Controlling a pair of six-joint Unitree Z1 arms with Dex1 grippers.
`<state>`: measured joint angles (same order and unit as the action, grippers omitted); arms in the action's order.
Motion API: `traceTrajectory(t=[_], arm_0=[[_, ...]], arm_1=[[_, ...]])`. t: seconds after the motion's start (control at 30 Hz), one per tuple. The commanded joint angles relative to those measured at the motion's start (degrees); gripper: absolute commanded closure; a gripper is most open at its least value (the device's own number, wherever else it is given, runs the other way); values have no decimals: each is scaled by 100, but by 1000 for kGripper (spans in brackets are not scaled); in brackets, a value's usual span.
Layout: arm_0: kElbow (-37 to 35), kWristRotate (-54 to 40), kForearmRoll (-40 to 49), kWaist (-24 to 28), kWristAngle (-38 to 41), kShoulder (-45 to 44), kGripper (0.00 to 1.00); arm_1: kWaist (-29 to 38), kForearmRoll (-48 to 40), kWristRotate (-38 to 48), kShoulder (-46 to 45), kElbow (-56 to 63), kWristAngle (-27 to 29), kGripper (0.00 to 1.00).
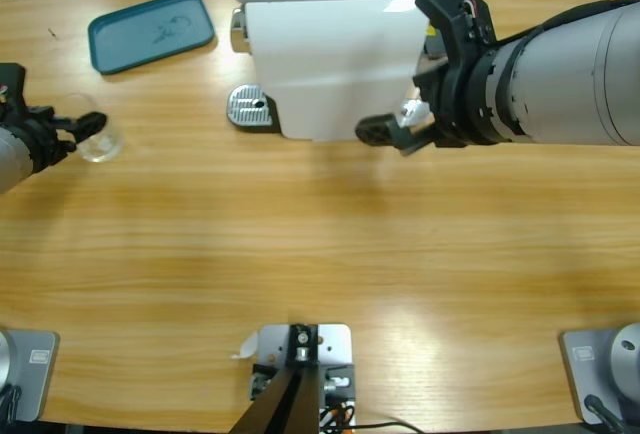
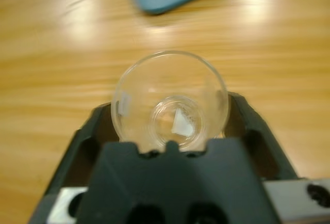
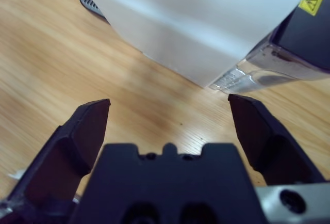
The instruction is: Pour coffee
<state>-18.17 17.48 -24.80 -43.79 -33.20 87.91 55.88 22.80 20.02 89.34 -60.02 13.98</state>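
Far left of the worktop (image 1: 300,244), the left tool (image 1: 70,132) is pinching a small clear glass cup (image 1: 97,138) between its jaws – the cup looks empty from the wrist view, no coffee visible anywhere. A teal tray (image 1: 150,30) lies behind it. The big white coffee machine (image 1: 330,54) stands mid-worktop with its metal drip grate (image 1: 250,107) out front. The right tool (image 1: 392,130) hovers just beside the machine – jaws spread wide, holding nothing.

Bright even overhead light, pale glare patches on the table (image 1: 300,244), left wrist view softly blurred.
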Motion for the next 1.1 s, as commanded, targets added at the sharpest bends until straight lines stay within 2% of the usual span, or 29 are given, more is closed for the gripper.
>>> traceTrajectory(t=[0.03, 0.13, 0.33, 0.57, 0.8, 1.1], arm_0=[[-136, -2651, 223, 307, 2912, -1781, 1000], [-227, -3233, 446, 783, 3917, -1911, 1000], [-598, -5334, 573, 1934, 6139, -646, 1000], [-1544, -6244, 524, 2734, 6986, 769, 1000], [-2164, -6162, 148, 2476, 7521, 1759, 1000], [-2751, -5949, -42, 1990, 7454, 2416, 1000]], arm_1=[[55, 673, -1246, -293, 161, 52, 0], [55, 673, -1237, -382, 271, 52, 0], [55, 673, -1109, -365, 284, 52, 0], [55, 1002, -1105, -583, 352, 246, 0], [55, 966, -1056, -574, 447, 316, 0], [55, 761, -1044, -294, 421, 302, 0]])
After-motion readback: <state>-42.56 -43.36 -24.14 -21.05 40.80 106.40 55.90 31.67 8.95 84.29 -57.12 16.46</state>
